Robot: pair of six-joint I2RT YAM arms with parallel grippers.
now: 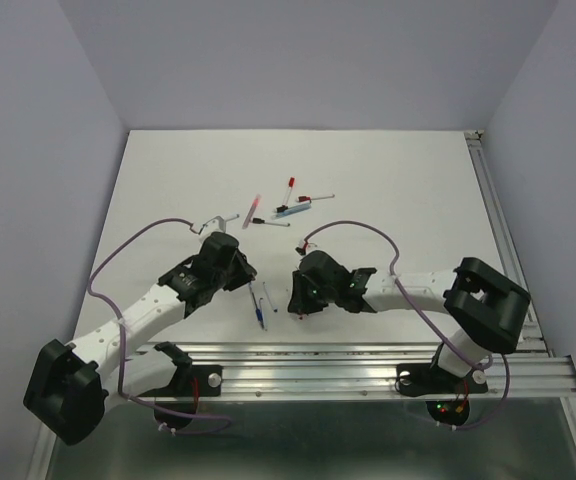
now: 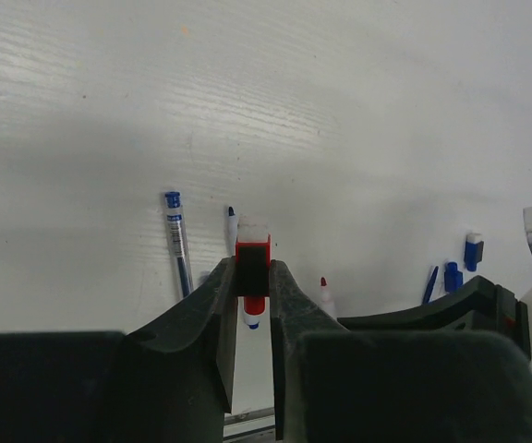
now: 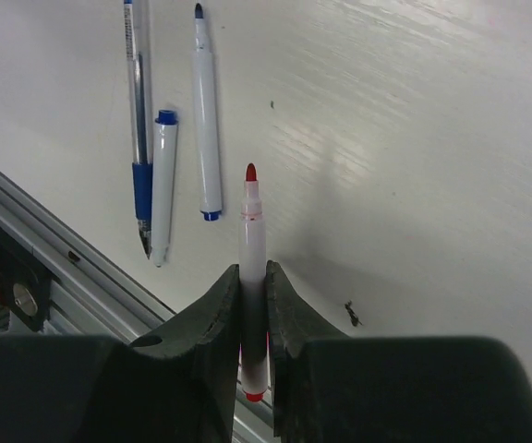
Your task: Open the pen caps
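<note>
My left gripper (image 2: 252,277) is shut on a stubby red pen cap (image 2: 252,251), held well above the table. My right gripper (image 3: 253,281) is shut on a white pen barrel (image 3: 252,231) whose bare red tip (image 3: 250,173) points away from the fingers. In the top view the left gripper (image 1: 245,272) and right gripper (image 1: 302,292) face each other near the table's front, a short gap apart. The red tip of the barrel also shows in the left wrist view (image 2: 324,284). Two small blue caps (image 2: 473,251) lie loose on the table to the right.
Three blue-inked pens (image 3: 207,111) lie on the table between the grippers, also in the top view (image 1: 258,305). Several more pens, red, pink and light blue, lie further back (image 1: 290,208). The metal rail (image 1: 368,352) runs along the front edge.
</note>
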